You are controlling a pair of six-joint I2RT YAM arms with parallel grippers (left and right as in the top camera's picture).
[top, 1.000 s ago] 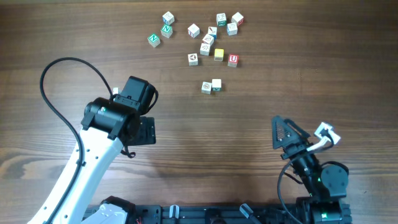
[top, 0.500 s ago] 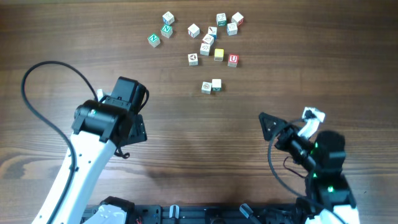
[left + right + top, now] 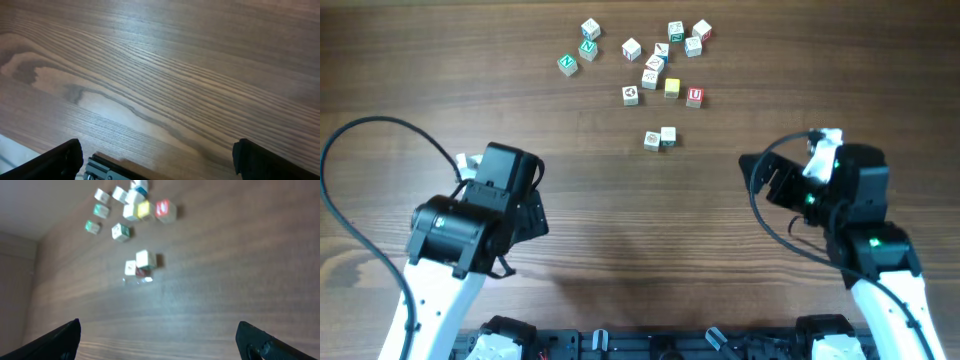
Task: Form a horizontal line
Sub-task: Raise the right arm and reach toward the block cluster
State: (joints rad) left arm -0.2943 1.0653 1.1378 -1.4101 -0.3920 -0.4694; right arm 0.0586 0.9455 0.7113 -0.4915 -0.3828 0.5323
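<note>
landmark: going with the yellow cube [image 3: 672, 88], the only one of that colour on the table [image 3: 620, 250], so every place below hangs off it.
red "U" cube [image 3: 695, 96]: just right of the yellow cube with a thin gap between them. I don't see them touching.
brownish-picture cube [image 3: 652, 140]: on the arms' side of the yellow cube and a little left of it, near but apart.
green-marked cube [image 3: 668, 135]: almost straight toward the arms from the yellow cube, pressed against the right side of the brownish-picture cube.
horizontal line [image 3: 660, 138]: only two of the three sit side by side, as a left-right pair on the arms' side of the yellow cube. The red "U" cube is off beside the yellow cube, so I've got no three-cube row yet.
left gripper [image 3: 157, 157]: jaws spread wide, nothing between them but bare wood. It's well left of the yellow cube and far over on the arms' side, and its camera sees no cubes.
right gripper [image 3: 160, 337]: also gaping and empty. It's right of the yellow cube on the arms' side, well apart. Its wrist view looks at the pile but is a bit blurry.
green "N" cubes [image 3: 567, 64]: two of them, well left of the yellow cube and slightly farther from the arms.
other white cubes [image 3: 655, 63]: a loose bunch just beyond the yellow cube, plus a lone white cube [image 3: 630, 95] left of it. The faces are too small for me to read.
</note>
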